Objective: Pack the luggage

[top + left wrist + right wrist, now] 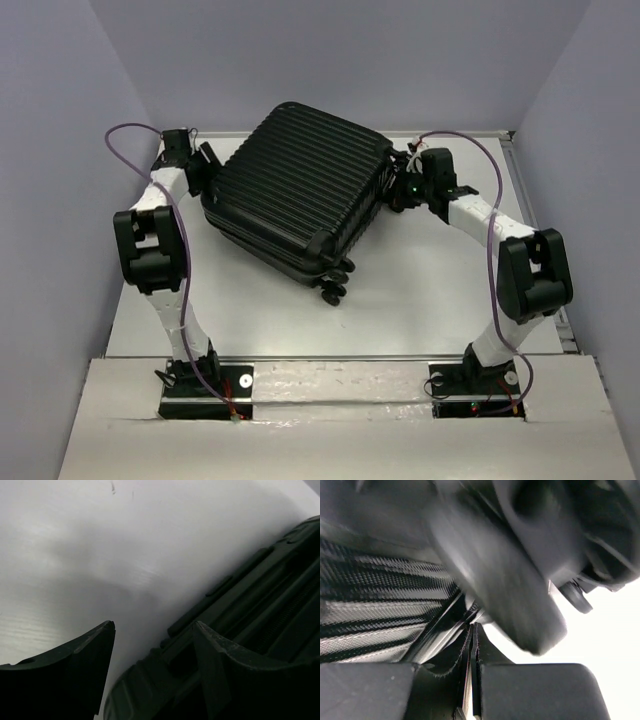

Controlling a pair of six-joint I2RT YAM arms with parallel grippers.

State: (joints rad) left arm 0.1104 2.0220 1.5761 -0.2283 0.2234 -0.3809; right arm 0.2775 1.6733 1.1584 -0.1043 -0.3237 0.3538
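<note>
The black ribbed luggage [295,190] lies closed and flat on the white table [430,290], turned at an angle, its wheels [338,280] toward the near right. My left gripper [205,165] is open at its near left corner. In the left wrist view the gripper [152,625] straddles the luggage's dark edge [260,605]; nothing is gripped. My right gripper [400,185] is at the luggage's right far corner. In the right wrist view the gripper [474,667] is shut on a thin black fabric pull tab [470,640] at the shell's seam, beside the woven-look shell [370,590].
A blurred, dark, rounded part of the luggage [520,570] hangs close above my right fingers. Grey walls enclose the table at the back and both sides. A metal rail [535,200] runs along the right edge. The arm bases stand at the near edge.
</note>
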